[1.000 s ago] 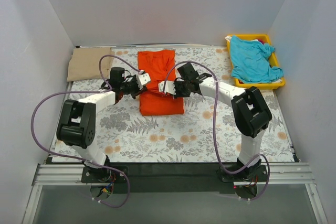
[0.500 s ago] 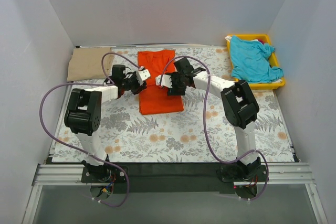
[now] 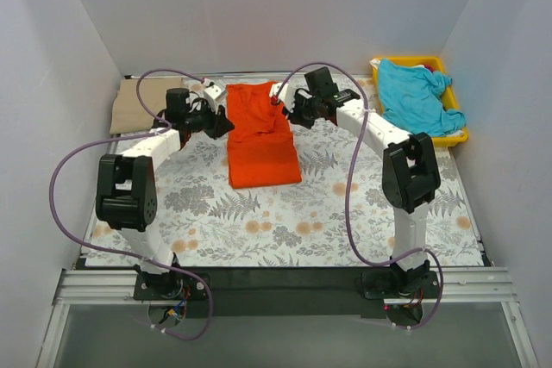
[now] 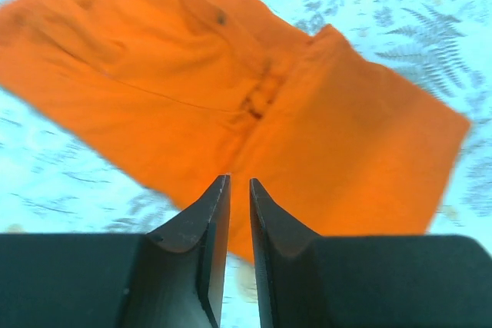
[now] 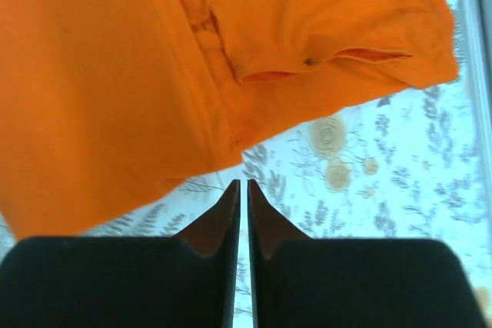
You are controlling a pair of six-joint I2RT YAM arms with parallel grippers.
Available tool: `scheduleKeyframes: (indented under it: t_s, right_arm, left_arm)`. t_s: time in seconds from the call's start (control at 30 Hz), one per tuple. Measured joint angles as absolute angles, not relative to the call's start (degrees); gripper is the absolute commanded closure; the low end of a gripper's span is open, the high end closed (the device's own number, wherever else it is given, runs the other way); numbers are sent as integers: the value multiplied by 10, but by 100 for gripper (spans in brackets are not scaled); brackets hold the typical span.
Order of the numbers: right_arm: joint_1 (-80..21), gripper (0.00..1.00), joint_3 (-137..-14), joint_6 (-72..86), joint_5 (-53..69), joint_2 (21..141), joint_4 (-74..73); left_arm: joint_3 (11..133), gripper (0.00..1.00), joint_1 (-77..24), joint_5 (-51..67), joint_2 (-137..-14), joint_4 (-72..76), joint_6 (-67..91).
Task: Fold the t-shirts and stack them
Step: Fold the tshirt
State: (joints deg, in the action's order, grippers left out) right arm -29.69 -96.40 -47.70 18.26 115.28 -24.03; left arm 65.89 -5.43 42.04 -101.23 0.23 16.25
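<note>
Surface: a table covered by a grey cloth (image 3: pixel 285 221) printed with ferns and orange flowers, with plain white walls on three sides.
Orange shirt (image 3: pixel 261 135): lies folded into a long narrow shape at the middle back of the cloth, between the two grippers.
Left gripper (image 4: pixel 238 180): beside the shirt's left edge near its middle. The jaws are a narrow slit apart with nothing between them.
Right gripper (image 5: pixel 243 182): beside the middle of the shirt's right edge. The jaws are all but together and empty.
Turquoise shirt (image 3: pixel 416 96): bunched in the yellow tray (image 3: pixel 427 138) at the back right corner.
Tan shirt (image 3: pixel 142 105): lies flat at the back left, well apart from the tray.
</note>
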Motion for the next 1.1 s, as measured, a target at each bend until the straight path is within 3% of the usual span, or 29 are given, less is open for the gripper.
scheduleKeyframes:
  t_s: [0.2, 0.53, 0.63, 0.67, 0.77, 0.93, 1.1]
  right_arm:
    - [-289, 94, -991, -366, 268, 1181, -270]
    - [-236, 95, -1095, -216, 390, 1369, -286]
    - [-219, 87, -1105, -195, 392, 1373, -286]
    - [-214, 77, -1105, -193, 392, 1372, -286]
    - [-204, 62, -1080, -199, 388, 1351, -286]
    - [-214, 52, -965, -271, 359, 1207, -300]
    - [-286, 46, -832, -378, 286, 1033, -286]
  left_arm:
    - [651, 84, -59, 445, -1028, -18, 269]
    - [687, 84, -45, 444, -1182, -7, 385]
    - [721, 78, -31, 459, -1207, -7, 408]
    - [731, 75, -27, 456, -1210, -6, 413]
    - [748, 69, -10, 460, -1206, -10, 410]
    - [689, 55, 5, 478, -1115, -22, 333]
    - [554, 53, -8, 494, -919, -38, 192]
